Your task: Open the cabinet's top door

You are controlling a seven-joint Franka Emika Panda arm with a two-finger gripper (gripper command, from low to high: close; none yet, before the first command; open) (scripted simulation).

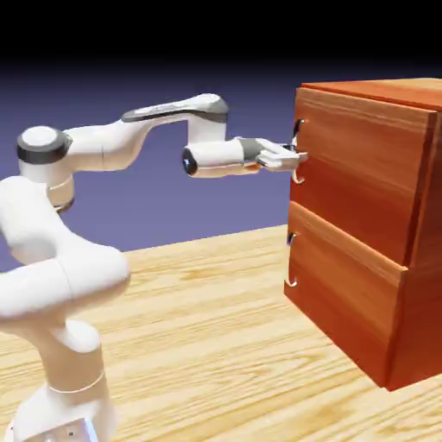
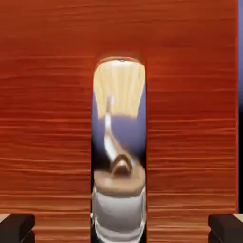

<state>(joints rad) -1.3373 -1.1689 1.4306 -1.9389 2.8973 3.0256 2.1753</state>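
The reddish-brown cabinet (image 1: 420, 285) stands at the right of the exterior view. Its top door (image 1: 358, 168) looks closed, flush with the front. The arm reaches level across, and my gripper (image 1: 298, 158) is at the door's small silver handle (image 1: 299, 148) on its left edge. In the hand view the mirror-like handle (image 2: 119, 142) runs upright through the middle, against the door's wood (image 2: 47, 118). My gripper (image 2: 121, 230) straddles it: the dark fingertips (image 2: 16, 227) sit far out at the two bottom corners, clear of the handle. It is open.
Below the top door is a matching lower panel (image 1: 345, 293) with its own silver handle (image 1: 292, 259). The cabinet rests on a light wooden table (image 1: 198, 319). The robot's base and lower arm (image 1: 60, 345) fill the exterior view's lower left.
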